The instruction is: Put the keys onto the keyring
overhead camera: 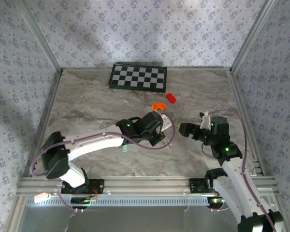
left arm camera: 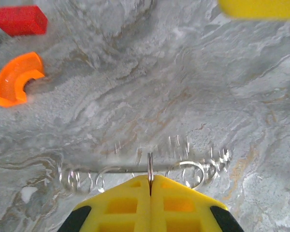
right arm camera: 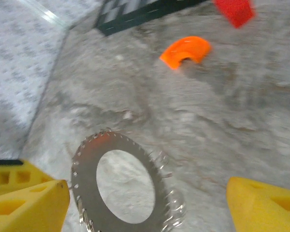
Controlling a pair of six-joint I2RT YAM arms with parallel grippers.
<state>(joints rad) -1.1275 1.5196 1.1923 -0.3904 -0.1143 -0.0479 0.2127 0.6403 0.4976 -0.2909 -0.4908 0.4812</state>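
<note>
My left gripper [left arm camera: 150, 182] is shut on the keyring [left arm camera: 150, 166], a thin metal ring seen edge-on and standing up from between the yellow fingertips. Blurred small metal loops [left arm camera: 188, 171] on its rim show to either side, held above the marble. In the right wrist view the keyring [right arm camera: 87, 193] shows as a broad flat silver band, blurred at its rim. It hangs between the wide-apart yellow fingers of my open right gripper [right arm camera: 147, 195], nearer the left one. From above, the left gripper [overhead camera: 162, 129] and right gripper [overhead camera: 184, 129] face each other mid-table. I cannot make out the keys.
An orange curved piece [overhead camera: 158, 106] and a red block [overhead camera: 170, 97] lie just beyond the grippers. A checkerboard [overhead camera: 138, 77] sits at the back of the table. Metal rails and patterned walls [overhead camera: 19, 72] close in the marble table [overhead camera: 87, 101].
</note>
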